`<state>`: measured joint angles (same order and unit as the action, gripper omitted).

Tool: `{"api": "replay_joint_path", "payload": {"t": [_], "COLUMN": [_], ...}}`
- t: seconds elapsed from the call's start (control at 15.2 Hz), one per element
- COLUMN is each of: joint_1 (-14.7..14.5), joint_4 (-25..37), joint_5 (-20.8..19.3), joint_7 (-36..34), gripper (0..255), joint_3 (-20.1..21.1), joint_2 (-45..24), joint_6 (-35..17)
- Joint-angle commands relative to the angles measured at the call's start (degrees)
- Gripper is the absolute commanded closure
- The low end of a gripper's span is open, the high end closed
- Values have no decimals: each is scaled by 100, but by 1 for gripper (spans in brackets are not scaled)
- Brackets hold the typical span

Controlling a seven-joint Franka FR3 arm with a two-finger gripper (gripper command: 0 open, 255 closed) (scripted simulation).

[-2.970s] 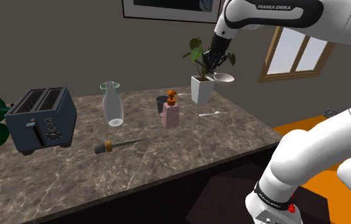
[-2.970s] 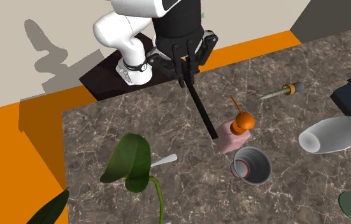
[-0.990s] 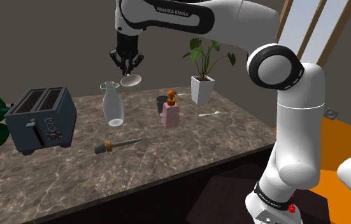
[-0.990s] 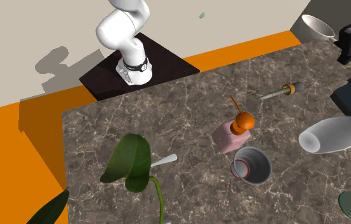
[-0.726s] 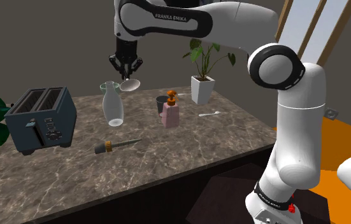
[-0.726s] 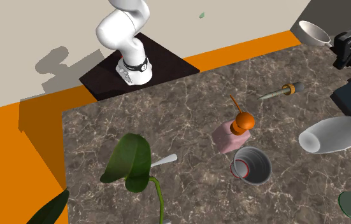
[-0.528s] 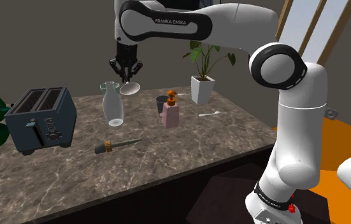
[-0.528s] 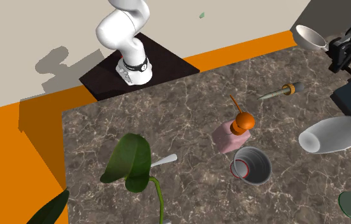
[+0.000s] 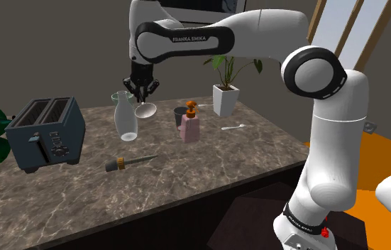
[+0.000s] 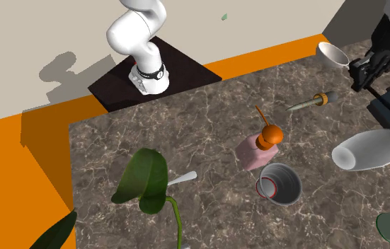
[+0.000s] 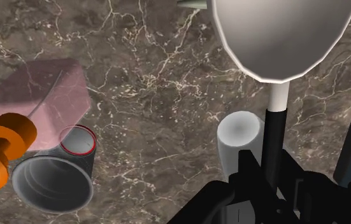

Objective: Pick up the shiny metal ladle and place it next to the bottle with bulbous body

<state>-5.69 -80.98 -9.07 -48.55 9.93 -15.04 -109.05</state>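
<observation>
Aloft, end effector point(image 9: 141, 92) clasps ladle point(image 11: 282, 35): round pale bowl, slim black handle.

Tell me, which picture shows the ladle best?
The wrist view: the ladle looks big and close, its handle clasped in the jaws. The shoulder view shows it small beside the bottle; the second exterior view shows it small too.

**Ladle held aloft beside the bulbous bottle**

The ladle point(image 9: 145, 109) hangs in the air with its black handle clasped by the gripper point(image 9: 139, 91). Its pale, shiny bowl is lowest, level with the neck of the bottle point(image 9: 125, 117) and just to the shoulder view's right of it. The bottle is pale and translucent, with a flared mouth and rounded body, and stands upright on the counter point(image 9: 208, 156).
</observation>
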Motion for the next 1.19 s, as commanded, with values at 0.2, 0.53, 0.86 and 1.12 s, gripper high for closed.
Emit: {"api": "replay_joint_path", "payload": {"t": [0.2,0.53,0.86,1.12], "joint_1": [22,34,41,43], "joint_4": [-459,-846,-1185,-1426], "joint_5": [-6,-27,-59,-92], "joint_7": [-38,-84,-134,-179], "gripper": [255,255,255,255], "joint_3": [-8,-17,-28,-38], "joint_2": [55,57,25,-24], "joint_6": [-407,-790,-1158,-1445]}}
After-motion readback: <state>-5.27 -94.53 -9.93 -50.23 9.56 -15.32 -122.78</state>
